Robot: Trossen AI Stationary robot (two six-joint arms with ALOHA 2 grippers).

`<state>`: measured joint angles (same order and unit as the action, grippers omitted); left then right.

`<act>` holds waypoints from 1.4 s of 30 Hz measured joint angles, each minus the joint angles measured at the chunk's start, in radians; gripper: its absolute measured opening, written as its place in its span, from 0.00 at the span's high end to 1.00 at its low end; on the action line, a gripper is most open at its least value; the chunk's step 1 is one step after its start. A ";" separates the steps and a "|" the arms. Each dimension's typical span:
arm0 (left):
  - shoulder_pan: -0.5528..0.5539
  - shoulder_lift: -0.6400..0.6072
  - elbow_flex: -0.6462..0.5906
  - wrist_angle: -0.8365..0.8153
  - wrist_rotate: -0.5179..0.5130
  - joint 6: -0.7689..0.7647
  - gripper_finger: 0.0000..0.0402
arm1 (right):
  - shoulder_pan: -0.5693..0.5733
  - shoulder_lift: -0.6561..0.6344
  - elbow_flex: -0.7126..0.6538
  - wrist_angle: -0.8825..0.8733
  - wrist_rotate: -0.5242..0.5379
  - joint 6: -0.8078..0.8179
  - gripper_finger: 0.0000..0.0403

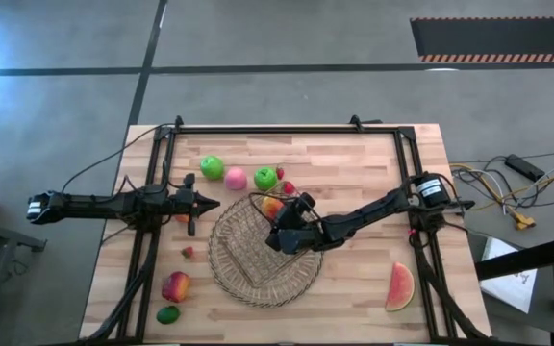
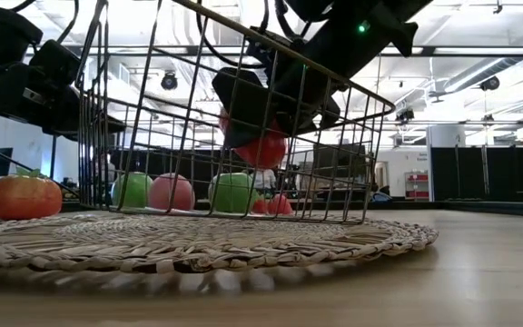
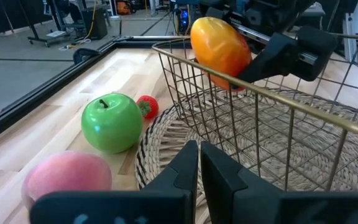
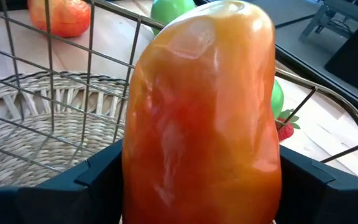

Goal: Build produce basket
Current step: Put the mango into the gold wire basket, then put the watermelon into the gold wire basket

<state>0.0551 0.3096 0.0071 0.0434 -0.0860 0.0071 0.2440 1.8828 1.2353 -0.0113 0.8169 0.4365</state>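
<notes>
Wooden table [image 1: 354, 288] — right pincer [image 1: 279, 223] pinching glossy mango [image 4: 204, 118] over wire basket [image 3: 278, 118].

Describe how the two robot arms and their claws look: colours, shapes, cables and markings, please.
Both arms are slim, dark and jointed. The left arm has a pale block at its outer end and a thin dark cable looping off it. The right arm carries a black-and-white cylindrical joint. The left claw has two matte black wedge-shaped fingers. The right claw has flat, angular black pads.
</notes>
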 joint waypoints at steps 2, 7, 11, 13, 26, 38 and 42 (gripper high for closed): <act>0.000 0.000 0.000 0.000 0.000 0.000 0.99 | 0.000 0.000 0.005 0.001 -0.009 -0.010 0.27; 0.000 0.002 0.000 0.000 0.000 0.000 0.99 | -0.001 0.001 0.040 -0.057 -0.043 -0.015 0.23; 0.000 0.002 0.000 0.000 0.000 0.000 0.99 | -0.004 0.002 0.052 -0.074 -0.047 -0.016 0.20; 0.000 0.001 0.000 0.000 0.000 0.000 0.99 | -0.006 0.002 0.052 -0.077 -0.047 -0.018 0.20; 0.000 0.002 0.000 0.000 0.000 0.000 0.99 | 0.024 -0.036 0.120 -0.186 -0.033 -0.062 0.31; 0.000 0.002 0.000 0.000 0.000 0.000 0.99 | 0.247 -0.067 0.294 -0.784 0.073 0.097 0.45; 0.000 0.000 0.000 0.000 0.000 0.000 0.99 | 0.335 -0.080 0.330 -1.070 -0.022 0.351 0.49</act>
<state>0.0551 0.3101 0.0071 0.0433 -0.0860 0.0071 0.5792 1.8027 1.5655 -1.0815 0.7947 0.7873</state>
